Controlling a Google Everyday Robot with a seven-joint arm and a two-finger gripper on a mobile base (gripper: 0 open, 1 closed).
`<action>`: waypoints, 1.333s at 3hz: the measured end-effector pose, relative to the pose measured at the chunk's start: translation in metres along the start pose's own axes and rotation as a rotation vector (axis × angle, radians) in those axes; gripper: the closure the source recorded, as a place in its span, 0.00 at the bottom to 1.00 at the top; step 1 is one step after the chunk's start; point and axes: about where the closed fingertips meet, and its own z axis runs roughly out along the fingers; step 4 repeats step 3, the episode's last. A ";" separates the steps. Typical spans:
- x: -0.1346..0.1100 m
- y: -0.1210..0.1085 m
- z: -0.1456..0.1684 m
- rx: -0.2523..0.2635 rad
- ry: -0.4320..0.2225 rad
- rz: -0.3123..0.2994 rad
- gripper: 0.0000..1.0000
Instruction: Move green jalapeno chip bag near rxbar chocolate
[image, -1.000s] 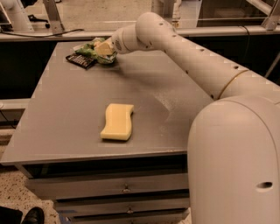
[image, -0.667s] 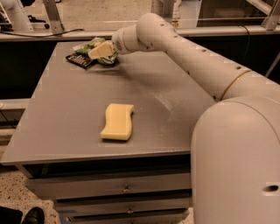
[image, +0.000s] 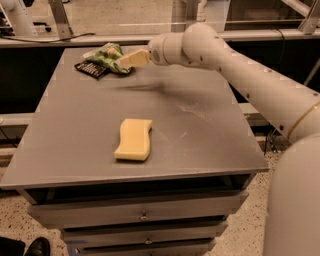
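Claw (image: 123, 62) eased back beside crinkly bag (image: 106, 55) (bar (image: 91, 69) adjoining).

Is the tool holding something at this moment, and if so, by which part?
No, it is holding nothing. The tool is at the right edge of the green jalapeno chip bag, which lies beside the rxbar chocolate.

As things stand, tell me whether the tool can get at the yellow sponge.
Probably yes. The tool is at the far end by the green jalapeno chip bag; the sponge lies alone mid-table, with nothing between them and its top uncovered.
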 end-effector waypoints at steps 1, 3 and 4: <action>0.003 -0.038 -0.067 0.052 -0.022 -0.049 0.00; 0.009 -0.057 -0.133 0.014 0.039 -0.169 0.00; 0.009 -0.057 -0.133 0.014 0.039 -0.169 0.00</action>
